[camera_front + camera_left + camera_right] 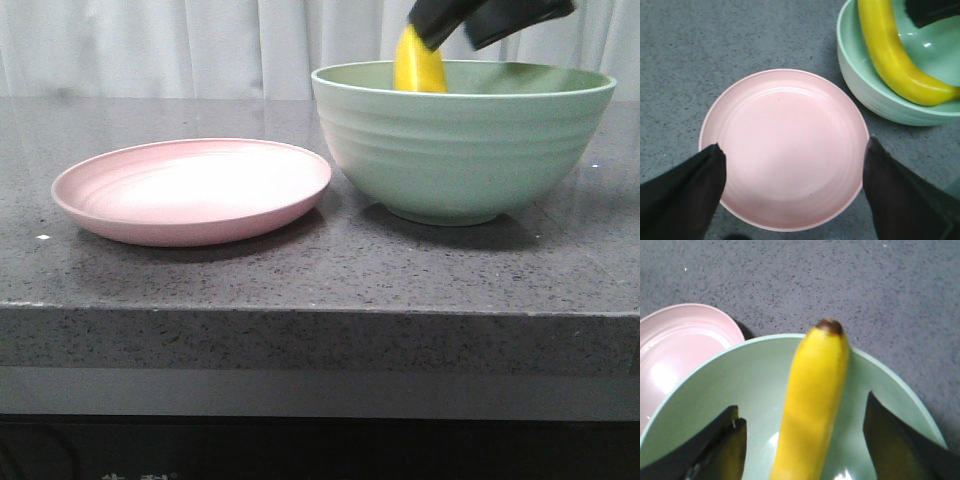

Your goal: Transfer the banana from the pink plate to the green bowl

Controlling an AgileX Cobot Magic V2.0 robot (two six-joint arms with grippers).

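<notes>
The yellow banana [420, 65] lies in the mint-green bowl [460, 150], its end leaning up on the far rim. It also shows in the left wrist view [895, 60] and the right wrist view [815, 390]. My right gripper [465, 30] hovers over the bowl [715, 385], open, its fingers either side of the banana with gaps between. The pink plate [190, 190] sits empty left of the bowl. My left gripper [794, 150] is open and empty above the plate [785, 145]; it is out of the front view.
Plate and bowl [865, 85] stand close together on a dark speckled stone counter [300, 280], whose front edge runs across the front view. A white curtain [200, 45] hangs behind. The plate's edge shows in the right wrist view [675, 340].
</notes>
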